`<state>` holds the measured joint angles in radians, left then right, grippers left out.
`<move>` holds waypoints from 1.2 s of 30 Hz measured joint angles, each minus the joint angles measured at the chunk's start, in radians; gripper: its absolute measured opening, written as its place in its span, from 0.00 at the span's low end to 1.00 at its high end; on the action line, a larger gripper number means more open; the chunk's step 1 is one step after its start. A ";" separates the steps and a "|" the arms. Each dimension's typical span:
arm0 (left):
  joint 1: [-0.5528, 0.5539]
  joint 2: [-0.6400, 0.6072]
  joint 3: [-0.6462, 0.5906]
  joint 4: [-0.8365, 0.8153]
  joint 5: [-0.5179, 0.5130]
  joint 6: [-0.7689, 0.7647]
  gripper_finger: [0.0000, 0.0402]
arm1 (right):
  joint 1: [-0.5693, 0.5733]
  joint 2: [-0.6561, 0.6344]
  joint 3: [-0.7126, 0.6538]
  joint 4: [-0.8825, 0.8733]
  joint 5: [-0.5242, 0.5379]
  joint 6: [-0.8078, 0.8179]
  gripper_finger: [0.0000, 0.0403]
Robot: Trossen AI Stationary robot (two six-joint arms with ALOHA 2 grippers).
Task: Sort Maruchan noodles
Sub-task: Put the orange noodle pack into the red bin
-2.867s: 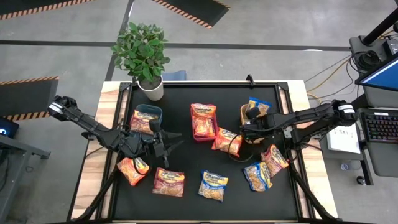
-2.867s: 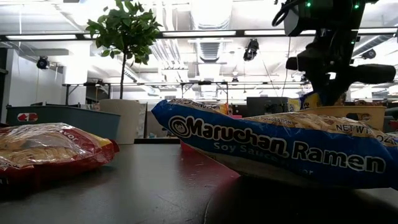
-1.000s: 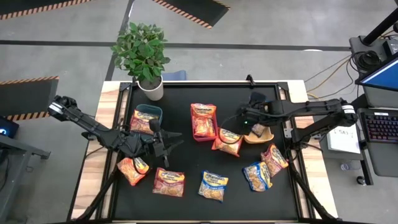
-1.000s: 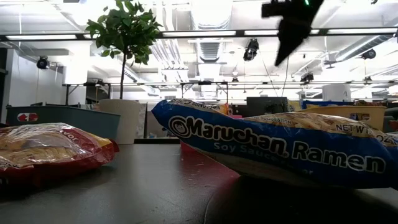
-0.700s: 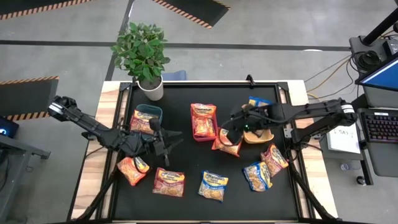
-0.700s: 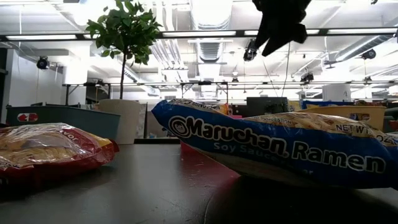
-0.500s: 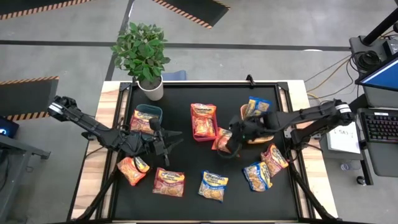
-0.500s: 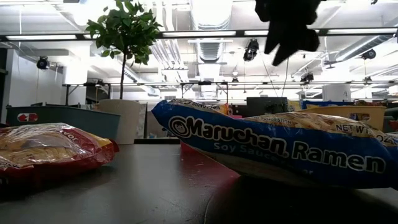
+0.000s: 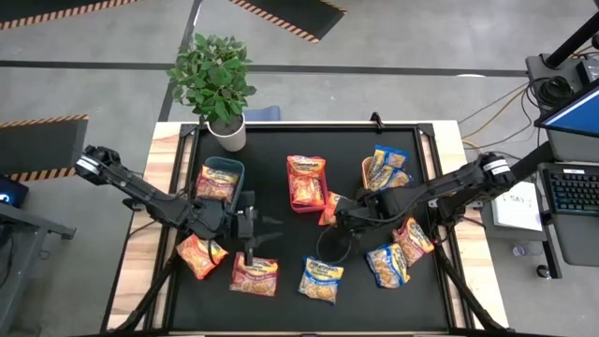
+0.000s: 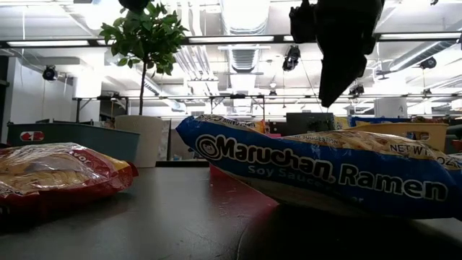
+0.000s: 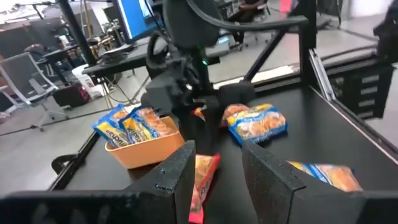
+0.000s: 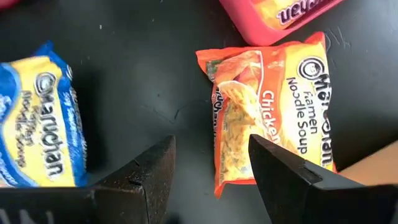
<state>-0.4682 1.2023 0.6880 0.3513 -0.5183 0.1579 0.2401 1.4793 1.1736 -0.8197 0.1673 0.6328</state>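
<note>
The noodles: the right gripper (image 12: 211, 163), open and empty, has swung from the tan bin (image 9: 371, 168) down over an orange packet (image 12: 267, 115), the next pick.

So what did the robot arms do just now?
The right gripper left the tan bin, where blue-and-yellow crinkly noodle packets now lie, and swung to the orange chicken ramen packet, jaws open and empty. The left gripper shifted slightly. The loose packets stayed put.
</note>
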 joint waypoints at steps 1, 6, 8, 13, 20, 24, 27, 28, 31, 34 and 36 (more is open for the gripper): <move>0.001 0.009 0.000 0.010 0.000 -0.002 0.29 | 0.000 0.004 0.000 -0.001 0.008 -0.006 0.48; 0.001 0.045 0.000 0.044 -0.036 0.000 0.29 | 0.004 0.011 -0.001 0.000 0.024 0.001 0.48; 0.004 0.059 0.000 0.056 -0.044 -0.002 0.29 | 0.005 0.011 -0.003 -0.001 0.055 0.002 0.48; 0.015 0.083 0.000 0.076 -0.049 0.011 0.29 | 0.004 0.011 -0.023 0.003 0.174 0.003 0.45; 0.015 0.087 0.000 0.090 -0.050 -0.029 0.29 | 0.004 0.011 -0.161 0.213 0.226 -0.026 0.24; 0.015 0.087 0.000 0.097 -0.050 -0.032 0.29 | 0.004 0.011 -0.212 0.257 0.246 -0.053 0.09; 0.015 0.087 0.000 0.118 -0.050 -0.045 0.29 | 0.004 0.011 -0.243 0.257 0.285 -0.056 0.03; 0.015 0.087 0.000 0.128 -0.050 -0.046 0.29 | 0.004 0.013 -0.249 0.257 0.285 -0.055 0.03; 0.015 0.087 0.001 0.145 -0.049 -0.047 0.29 | 0.005 0.041 -0.251 0.265 0.286 -0.051 0.03; 0.015 0.087 0.001 0.154 -0.049 -0.047 0.29 | 0.007 0.102 -0.241 0.290 0.279 -0.056 0.03; 0.015 0.087 0.001 0.160 -0.049 -0.047 0.29 | 0.007 0.148 -0.219 0.294 0.271 -0.060 0.03</move>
<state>-0.4534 1.2892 0.6888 0.5113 -0.5671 0.1104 0.2467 1.6277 0.9550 -0.5259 0.4380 0.5727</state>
